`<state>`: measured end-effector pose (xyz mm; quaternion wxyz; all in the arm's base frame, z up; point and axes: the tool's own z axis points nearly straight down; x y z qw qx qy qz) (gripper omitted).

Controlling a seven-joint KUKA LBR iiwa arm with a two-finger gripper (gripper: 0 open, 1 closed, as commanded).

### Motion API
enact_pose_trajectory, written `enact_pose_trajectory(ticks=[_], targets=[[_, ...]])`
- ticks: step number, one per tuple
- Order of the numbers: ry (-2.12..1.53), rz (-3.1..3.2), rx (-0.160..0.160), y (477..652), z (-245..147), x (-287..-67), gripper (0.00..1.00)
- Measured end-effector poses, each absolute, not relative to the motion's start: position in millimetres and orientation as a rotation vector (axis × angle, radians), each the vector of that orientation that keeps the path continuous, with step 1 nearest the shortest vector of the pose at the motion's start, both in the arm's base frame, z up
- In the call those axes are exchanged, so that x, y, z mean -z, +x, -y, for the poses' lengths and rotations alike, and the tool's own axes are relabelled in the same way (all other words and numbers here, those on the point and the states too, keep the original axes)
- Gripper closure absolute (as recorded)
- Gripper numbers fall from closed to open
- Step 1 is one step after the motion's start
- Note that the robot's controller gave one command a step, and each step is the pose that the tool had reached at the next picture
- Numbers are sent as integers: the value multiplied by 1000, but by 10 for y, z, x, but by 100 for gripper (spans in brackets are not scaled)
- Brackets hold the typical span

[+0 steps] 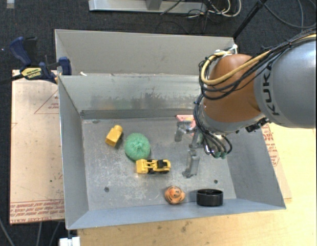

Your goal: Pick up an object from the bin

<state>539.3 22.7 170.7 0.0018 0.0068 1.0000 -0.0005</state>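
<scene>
Yellow plastic toy digger (153, 166) lies near the spread, empty fingers (191, 163), which may knock it aside on closing.

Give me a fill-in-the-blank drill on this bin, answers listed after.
1. The ball beside the yellow block is ____.
2. The ring beside the orange lump is ____.
3. The toy truck is ____.
4. The gripper stands ____, with nothing between its fingers.
Missing words: green, black, yellow, open.
</scene>
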Motion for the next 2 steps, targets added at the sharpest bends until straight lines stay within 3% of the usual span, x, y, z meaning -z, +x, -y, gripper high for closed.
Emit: enact_pose_trajectory(ticks=[1, 2], targets=[[-10, -3135, -8, 5740, -438, -1284, 0], [-100, -3139, 1, 5705, -683, -1079, 0]])
